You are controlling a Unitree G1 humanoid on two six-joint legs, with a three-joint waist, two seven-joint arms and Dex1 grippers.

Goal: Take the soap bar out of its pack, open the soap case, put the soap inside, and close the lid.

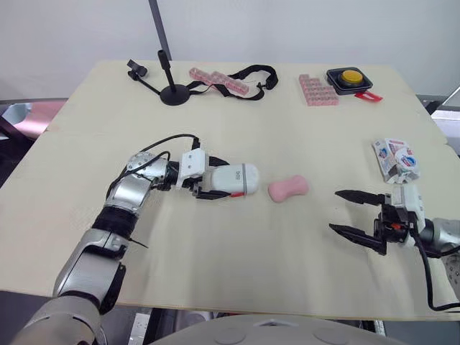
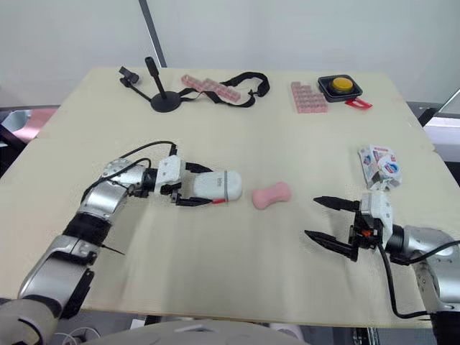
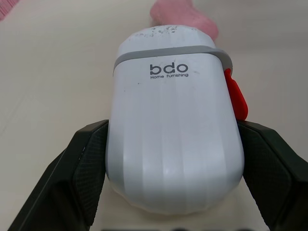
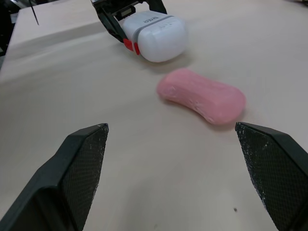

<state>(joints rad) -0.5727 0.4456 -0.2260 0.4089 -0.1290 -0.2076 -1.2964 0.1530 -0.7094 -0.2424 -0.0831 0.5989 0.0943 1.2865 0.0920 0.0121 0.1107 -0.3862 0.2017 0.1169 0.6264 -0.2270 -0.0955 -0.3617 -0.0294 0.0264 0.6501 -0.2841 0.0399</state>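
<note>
holding the closed soap case point(image 3: 175, 139) clenched in the left tool point(image 1: 218, 180), we judge case-opening the step in hand. the soap bar point(image 1: 288, 189) lies unpacked just beyond that tool's tips, between both tools. the right tool point(image 1: 335, 210) stands released and empty; it should next work the red latch point(image 3: 236, 96). open bench point(image 1: 237, 266) surrounds it, with the soap's pack near behind it.

The left arm point(image 1: 118, 198) has silver-grey shells with black joint bands, a looping black cable point(image 1: 172, 138) and a white wrist block point(image 1: 192, 164). The left gripper point(image 1: 226, 180) and right gripper point(image 1: 334, 210) each have two black tapered fingers point(image 3: 86, 168) with cross-hatched pads point(image 4: 82, 168). A red accent point(image 1: 394, 224) marks the right wrist.
</note>
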